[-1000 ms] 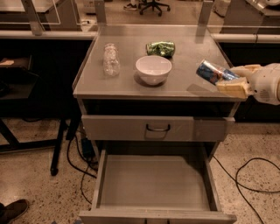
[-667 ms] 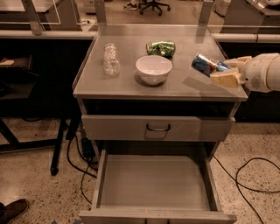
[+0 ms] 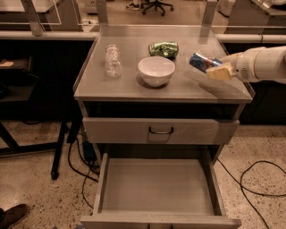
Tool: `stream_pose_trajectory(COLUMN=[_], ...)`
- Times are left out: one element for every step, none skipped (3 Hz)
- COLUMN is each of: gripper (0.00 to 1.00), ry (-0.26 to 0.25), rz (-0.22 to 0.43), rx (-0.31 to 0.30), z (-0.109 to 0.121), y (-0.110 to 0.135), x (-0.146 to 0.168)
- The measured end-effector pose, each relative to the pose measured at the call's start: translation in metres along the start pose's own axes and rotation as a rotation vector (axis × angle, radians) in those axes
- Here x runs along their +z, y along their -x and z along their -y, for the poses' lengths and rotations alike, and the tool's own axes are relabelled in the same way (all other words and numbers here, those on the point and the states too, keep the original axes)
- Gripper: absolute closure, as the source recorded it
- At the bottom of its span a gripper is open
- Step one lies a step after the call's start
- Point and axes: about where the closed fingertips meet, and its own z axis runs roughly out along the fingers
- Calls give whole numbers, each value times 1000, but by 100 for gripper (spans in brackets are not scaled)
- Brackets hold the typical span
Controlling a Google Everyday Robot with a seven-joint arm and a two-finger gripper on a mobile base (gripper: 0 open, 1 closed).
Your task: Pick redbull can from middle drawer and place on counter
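Place step in hand: end effector (image 3: 215,68), at right, pinches redbull can (image 3: 202,61), tilted, just over desk (image 3: 134,88); middle drawer (image 3: 156,185) open & bare below. Next, prob.: lower, set can down right of white bowl (image 3: 156,70), release.

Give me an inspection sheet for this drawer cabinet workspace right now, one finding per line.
Surface: counter grey metal, holding three items.
Job's things: redbull can tilted in the gripper over the counter's right side; middle drawer open, bare.
Clutter: white bowl, green can on its side, clear bottle.
Grippers: gripper shut on the redbull can.
Cables: black cables on the floor.
Surroundings: closed top drawer, office chair behind.
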Motion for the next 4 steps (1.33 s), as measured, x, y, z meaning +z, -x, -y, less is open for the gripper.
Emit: stream_pose_trajectory(gripper=[100,100,100,100], ry=[0,3,19,40], rz=[-10,-24,-45,-63], rx=[4,16,35,59], z=[12,18,17,12], y=[-10,-21,-36,-49], x=[16,26,33,37])
